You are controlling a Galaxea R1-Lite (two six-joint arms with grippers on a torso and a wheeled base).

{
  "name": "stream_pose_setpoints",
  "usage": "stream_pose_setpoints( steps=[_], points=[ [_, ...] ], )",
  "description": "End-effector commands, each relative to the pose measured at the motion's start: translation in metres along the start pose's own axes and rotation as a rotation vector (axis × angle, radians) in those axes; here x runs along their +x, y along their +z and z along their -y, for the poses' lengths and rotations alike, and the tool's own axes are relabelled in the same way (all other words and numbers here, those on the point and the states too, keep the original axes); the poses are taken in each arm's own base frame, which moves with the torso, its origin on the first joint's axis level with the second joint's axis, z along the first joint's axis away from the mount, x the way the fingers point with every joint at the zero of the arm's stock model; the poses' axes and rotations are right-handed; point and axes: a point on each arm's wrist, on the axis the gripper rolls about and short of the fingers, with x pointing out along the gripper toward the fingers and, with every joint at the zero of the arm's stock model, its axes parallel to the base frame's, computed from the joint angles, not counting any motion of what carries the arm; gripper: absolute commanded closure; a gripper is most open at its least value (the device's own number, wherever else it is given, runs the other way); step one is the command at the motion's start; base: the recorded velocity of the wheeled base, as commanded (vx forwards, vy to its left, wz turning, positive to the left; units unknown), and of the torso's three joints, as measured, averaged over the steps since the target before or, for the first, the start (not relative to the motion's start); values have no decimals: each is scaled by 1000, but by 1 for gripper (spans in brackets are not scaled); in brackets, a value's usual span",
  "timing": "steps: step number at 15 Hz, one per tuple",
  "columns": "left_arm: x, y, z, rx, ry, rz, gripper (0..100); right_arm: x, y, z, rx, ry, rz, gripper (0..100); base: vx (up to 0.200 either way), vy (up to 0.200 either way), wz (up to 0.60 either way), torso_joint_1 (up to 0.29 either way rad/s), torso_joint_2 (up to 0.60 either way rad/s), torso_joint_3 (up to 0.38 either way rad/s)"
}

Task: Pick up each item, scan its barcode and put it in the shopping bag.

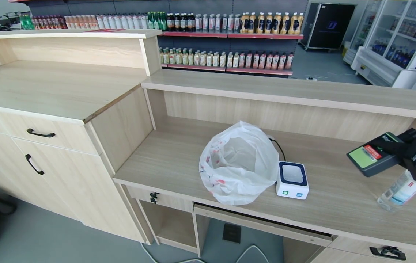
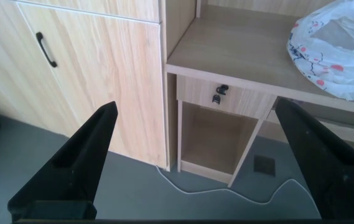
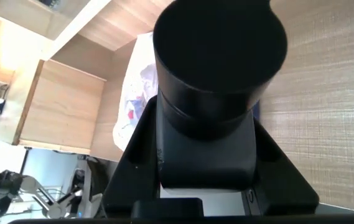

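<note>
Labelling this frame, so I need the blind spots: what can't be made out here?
Inside of the shopping bag: head view, its crumpled walls hide the bottom.
Barcode on the dark item: head view, label print too small.
Top of the clear bottle: head view, behind the right gripper.
Most of the scanner: right wrist view, blocked by the dark item.

Open counter (image 1: 339,188) lies between scanner (image 1: 292,180) and bottle (image 1: 398,192); shopping bag (image 1: 238,162) crowds scanner's left.
</note>
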Motion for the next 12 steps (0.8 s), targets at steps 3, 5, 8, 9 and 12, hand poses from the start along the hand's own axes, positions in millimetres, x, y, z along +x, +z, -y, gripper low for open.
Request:
stream_pose_setpoints(
  steps=[3, 5, 8, 9, 12],
  points=[
    [0, 0, 0, 0, 0, 0, 0, 8, -8, 19, 23, -48, -39, 100, 0, 0, 0, 0, 0, 0],
    [0, 0, 0, 0, 1, 0, 0, 9, -11, 21, 12, -50, -52, 100, 0, 0, 0, 0, 0, 0],
    [0, 0, 0, 0, 1, 0, 0, 9, -14, 24, -8, -56, -67, 100, 0, 0, 0, 0, 0, 0],
    [0, 0, 0, 0, 1, 0, 0, 10, -15, 25, -7, -57, -68, 100, 0, 0, 0, 0, 0, 0],
    [0, 0, 0, 0, 1, 0, 0, 11, -14, 23, -12, -21, -80, 100, 0, 0, 0, 0, 0, 0]
  ],
)
